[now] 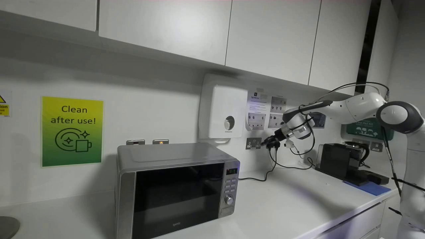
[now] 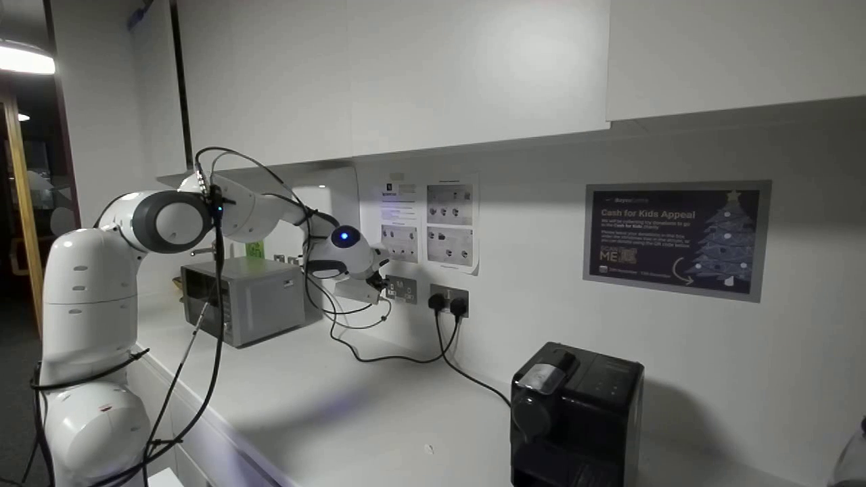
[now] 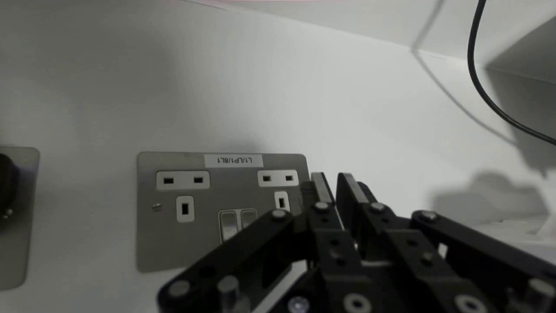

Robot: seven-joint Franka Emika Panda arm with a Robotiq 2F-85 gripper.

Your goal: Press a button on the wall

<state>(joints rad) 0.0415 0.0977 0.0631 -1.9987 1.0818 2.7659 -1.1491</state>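
Observation:
The white wall [image 1: 149, 99] fills the back; it also shows in the wrist view [image 3: 369, 108]. A grey double socket plate [image 3: 234, 191] is on it, its label upside down in the wrist view. Two rocker switches [image 3: 229, 224] sit side by side on this plate, partly hidden behind my gripper's linkage. My gripper [image 3: 333, 178] is empty, its fingertips a narrow gap apart. They overlap the plate's right edge in the wrist view. In both exterior views the gripper [image 1: 263, 144] [image 2: 382, 281] is close to this plate [image 1: 253, 143] [image 2: 401, 289]. I cannot tell whether it touches.
A neighbouring socket plate [image 2: 448, 292] holds black plugs with cables. A white dispenser [image 1: 229, 99] and overhead cabinets [image 1: 166, 30] are above. A microwave [image 1: 179, 186] and a black coffee machine [image 2: 575, 419] stand on the counter. A green sign [image 1: 72, 131] and small switch plates [image 1: 160, 141] are on the wall.

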